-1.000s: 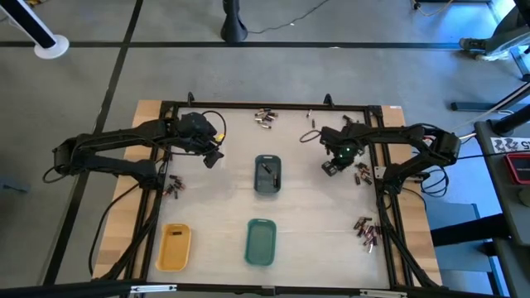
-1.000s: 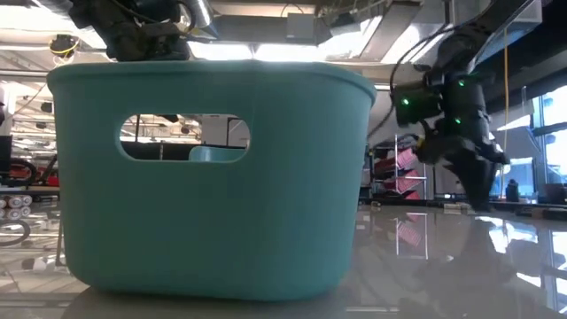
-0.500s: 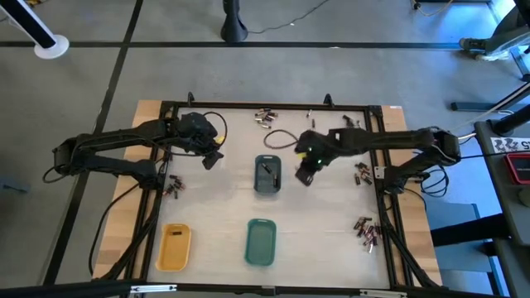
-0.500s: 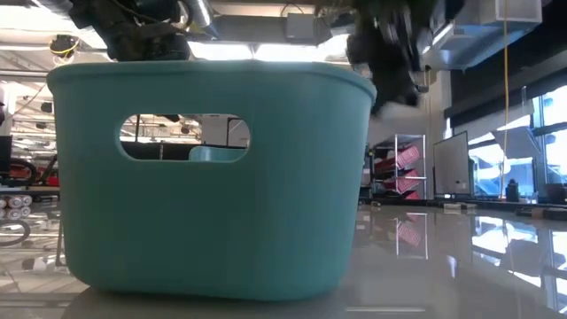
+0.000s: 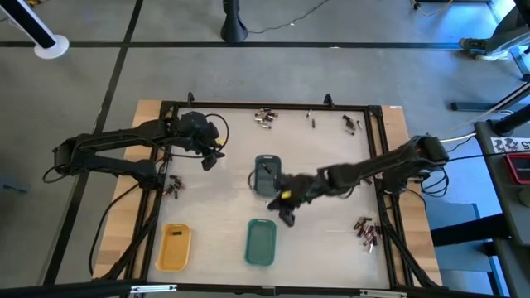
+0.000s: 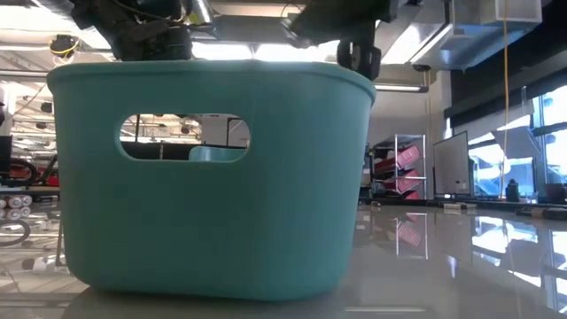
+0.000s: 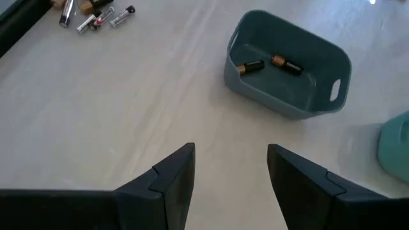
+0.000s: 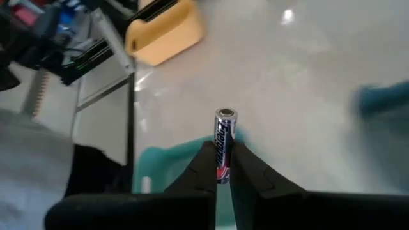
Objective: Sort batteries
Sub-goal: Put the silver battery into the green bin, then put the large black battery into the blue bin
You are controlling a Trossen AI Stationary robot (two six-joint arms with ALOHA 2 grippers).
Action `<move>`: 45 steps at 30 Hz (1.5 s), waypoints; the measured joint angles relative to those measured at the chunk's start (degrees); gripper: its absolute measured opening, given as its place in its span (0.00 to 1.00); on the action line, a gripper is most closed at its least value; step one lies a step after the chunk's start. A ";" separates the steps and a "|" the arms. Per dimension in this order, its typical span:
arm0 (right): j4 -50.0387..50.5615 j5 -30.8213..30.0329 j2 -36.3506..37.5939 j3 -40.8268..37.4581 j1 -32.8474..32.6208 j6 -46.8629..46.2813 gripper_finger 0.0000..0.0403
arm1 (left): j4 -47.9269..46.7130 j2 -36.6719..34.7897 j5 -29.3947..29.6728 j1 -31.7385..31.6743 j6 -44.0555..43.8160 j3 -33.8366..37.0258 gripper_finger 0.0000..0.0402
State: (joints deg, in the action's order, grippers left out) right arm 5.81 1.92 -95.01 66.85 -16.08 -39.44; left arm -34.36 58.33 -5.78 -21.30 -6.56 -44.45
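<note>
Right gripper [image 5: 287, 217]: reaches across the middle of the table, between the grey-blue tray [image 5: 267, 175] and the green tray [image 5: 260, 242]. Fingers pressed onto a single battery [image 8: 224, 144], dark body with silver cap, held upright between the tips above the green tray's rim.

Left gripper [image 5: 211, 160]: hovers over bare table on the left side, far of the yellow tray [image 5: 174, 247]. Fingers [image 7: 176, 176] spread, nothing between them.

Grey-blue tray: centre of the table; two dark, copper-ended batteries [image 7: 268, 64] lying inside.

Green tray: near edge, centre. Empty.

Yellow tray: near-left corner of the table.

Loose batteries, four groups: a cluster at the far edge, centre [image 5: 265, 117]; a few at the far right [image 5: 351, 124]; a cluster at the near right edge [image 5: 365, 229]; a small group at the left edge [image 5: 172, 185].
</note>
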 joint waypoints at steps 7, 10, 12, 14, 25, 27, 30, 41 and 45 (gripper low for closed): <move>-6.80 -1.49 -8.50 2.20 -5.21 -8.58 0.04 | -2.33 -0.02 -2.79 -0.01 0.84 0.00 0.46; -5.31 -1.42 -11.00 4.77 -6.30 -10.88 0.05 | -2.85 -0.02 -3.91 0.00 1.02 0.00 0.46; -3.87 -0.33 -12.35 6.51 -6.60 -12.08 0.05 | -2.69 -0.02 -4.13 0.00 1.02 0.00 0.46; -2.21 0.77 -13.26 7.09 -6.58 -13.79 0.07 | -2.67 -0.02 -4.13 0.00 1.02 0.00 0.46; 4.54 1.72 -13.76 7.13 -6.40 -20.38 0.24 | -2.43 -0.02 -4.13 0.00 1.47 0.00 0.46; 4.66 1.74 -13.76 7.13 -6.40 -20.35 0.26 | -2.46 -0.02 -4.13 0.00 1.28 0.00 0.46; 4.56 2.07 -13.59 7.13 -5.73 -20.20 0.28 | -2.45 -0.02 -4.13 0.00 1.17 0.00 0.46; 8.33 2.43 -6.66 7.13 -1.57 -10.33 0.29 | -2.02 0.02 -4.12 0.00 -0.89 0.00 0.46; 14.33 -1.52 -1.95 7.13 0.73 -5.27 0.29 | -1.20 0.02 -3.81 -0.05 -5.30 0.00 0.46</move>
State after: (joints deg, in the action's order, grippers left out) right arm 20.14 0.40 -96.97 73.98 -15.36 -44.71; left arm -35.56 58.35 -9.59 -21.35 -11.86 -44.45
